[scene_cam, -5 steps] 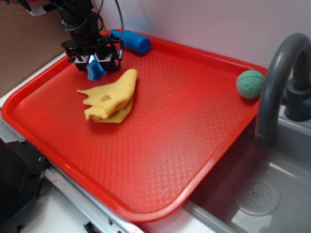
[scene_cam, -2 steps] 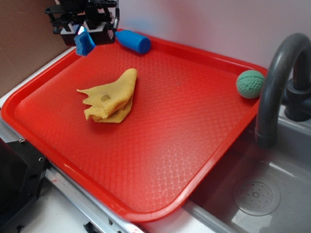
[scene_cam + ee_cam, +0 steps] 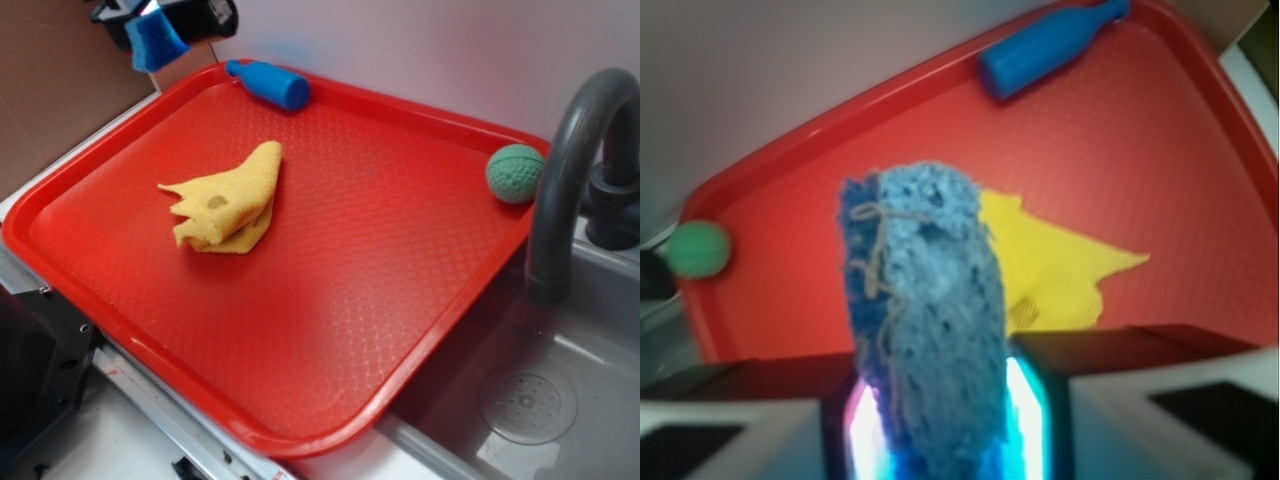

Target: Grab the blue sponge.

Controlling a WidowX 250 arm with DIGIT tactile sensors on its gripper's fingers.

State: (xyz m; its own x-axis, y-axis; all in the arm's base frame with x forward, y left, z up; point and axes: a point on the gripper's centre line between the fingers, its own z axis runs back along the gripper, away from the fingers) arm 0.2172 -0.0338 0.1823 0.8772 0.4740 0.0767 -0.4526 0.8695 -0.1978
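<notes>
My gripper [image 3: 160, 22] is shut on the blue sponge [image 3: 154, 41] and holds it high above the far left corner of the red tray [image 3: 420, 340]. Most of the arm is cut off by the top edge of the exterior view. In the wrist view the rough blue sponge [image 3: 925, 320] stands upright, pinched between the two fingers [image 3: 1090, 410], well clear of the tray [image 3: 1160, 150] below.
A crumpled yellow cloth [image 3: 228, 198] lies left of the tray's middle. A smooth blue bottle-shaped cylinder [image 3: 270, 84] lies at the tray's far edge. A green ball [image 3: 515, 173] sits at the far right corner. A grey faucet [image 3: 570, 170] and sink [image 3: 530, 400] are at the right.
My gripper has risen from the tray surface beside the cloth, lifting the blue sponge up and slightly left until it hangs near the top of the view.
</notes>
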